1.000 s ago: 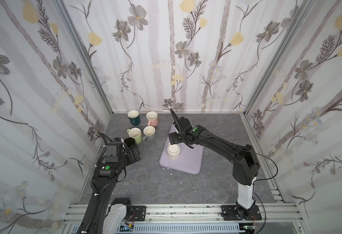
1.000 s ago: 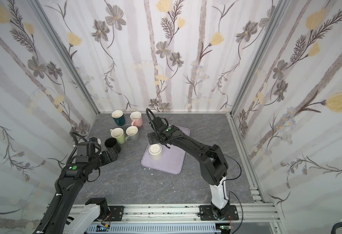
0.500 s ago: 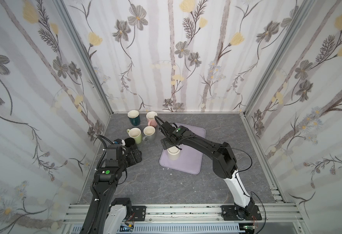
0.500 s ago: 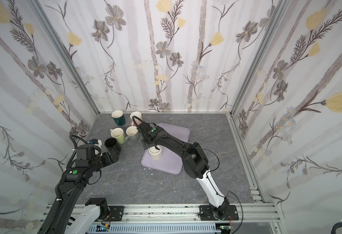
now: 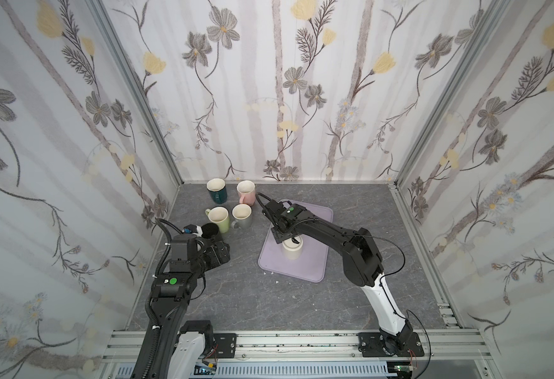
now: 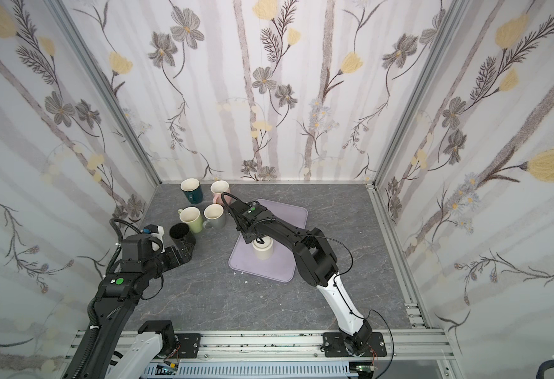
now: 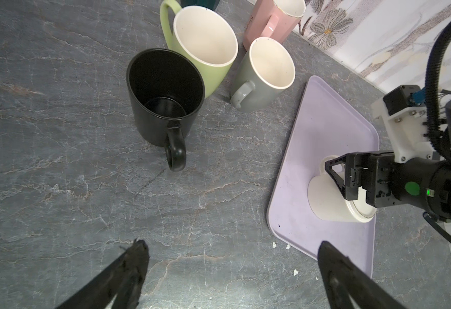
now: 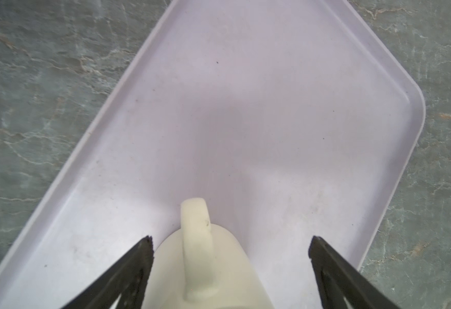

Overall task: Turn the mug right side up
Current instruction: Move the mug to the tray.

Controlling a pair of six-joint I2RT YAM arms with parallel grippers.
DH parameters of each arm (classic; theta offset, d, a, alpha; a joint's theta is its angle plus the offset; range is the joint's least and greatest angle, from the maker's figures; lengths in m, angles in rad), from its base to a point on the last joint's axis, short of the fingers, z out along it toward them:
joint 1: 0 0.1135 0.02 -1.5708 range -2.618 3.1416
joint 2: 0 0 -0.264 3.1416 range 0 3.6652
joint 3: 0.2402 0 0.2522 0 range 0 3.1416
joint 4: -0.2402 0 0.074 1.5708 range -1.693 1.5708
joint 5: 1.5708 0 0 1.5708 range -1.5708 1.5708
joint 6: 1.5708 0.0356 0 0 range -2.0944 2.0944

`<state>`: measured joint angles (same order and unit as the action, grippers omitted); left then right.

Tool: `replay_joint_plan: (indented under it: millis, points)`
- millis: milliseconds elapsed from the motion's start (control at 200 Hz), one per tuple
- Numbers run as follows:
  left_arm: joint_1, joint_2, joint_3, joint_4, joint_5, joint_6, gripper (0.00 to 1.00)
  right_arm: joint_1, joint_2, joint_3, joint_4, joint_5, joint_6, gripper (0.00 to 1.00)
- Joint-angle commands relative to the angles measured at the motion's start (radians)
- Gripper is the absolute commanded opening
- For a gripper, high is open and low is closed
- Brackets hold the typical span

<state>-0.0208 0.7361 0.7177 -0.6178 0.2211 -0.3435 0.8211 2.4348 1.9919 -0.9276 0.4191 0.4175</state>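
Right gripper (image 8: pixel 230 242) stood with jaws spread astride the inverted cream mug (image 5: pixel 292 252) on the lavender tray (image 5: pixel 315 272). Closing off-centre against the handle (image 8: pixel 196 240) risked toppling it. Left gripper (image 7: pixel 231 243) gaped idle.

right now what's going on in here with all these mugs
The right gripper is open around a cream mug that stands, seemingly upside down, on the lavender tray. Its jaws straddle the mug body without gripping it. The left gripper hangs open and empty over the table near an upright black mug. The flip isn't done yet.
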Motion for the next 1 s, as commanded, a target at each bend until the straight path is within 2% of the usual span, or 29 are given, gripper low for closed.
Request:
replay_joint_plan:
  millis: [0, 335, 465, 530, 689, 879, 994]
  points:
    - [0.001, -0.005, 0.003, 0.020, -0.014, -0.005, 1.00, -0.029, -0.049, -0.051, 0.020, 0.049, 0.016, 0.91]
    - [0.000, -0.007, 0.002, 0.022, -0.014, -0.005, 1.00, -0.111, -0.203, -0.303, 0.111, 0.046, 0.039, 0.90]
    - [0.000, -0.009, 0.001, 0.024, -0.011, -0.006, 1.00, -0.133, -0.253, -0.372, 0.137, 0.040, 0.044, 0.86]
    - [0.001, -0.009, 0.000, 0.026, -0.007, -0.005, 1.00, -0.143, -0.273, -0.401, 0.149, 0.031, 0.046, 0.81]
    - [0.000, -0.009, 0.000, 0.027, 0.000, -0.005, 1.00, -0.149, -0.315, -0.457, 0.191, -0.034, 0.043, 0.68]
    - [0.000, -0.015, -0.001, 0.027, -0.001, -0.003, 1.00, -0.142, -0.333, -0.504, 0.263, -0.188, 0.023, 0.63]
    - [0.000, -0.019, 0.000, 0.026, -0.003, -0.002, 1.00, -0.126, -0.329, -0.501, 0.268, -0.217, 0.018, 0.60]
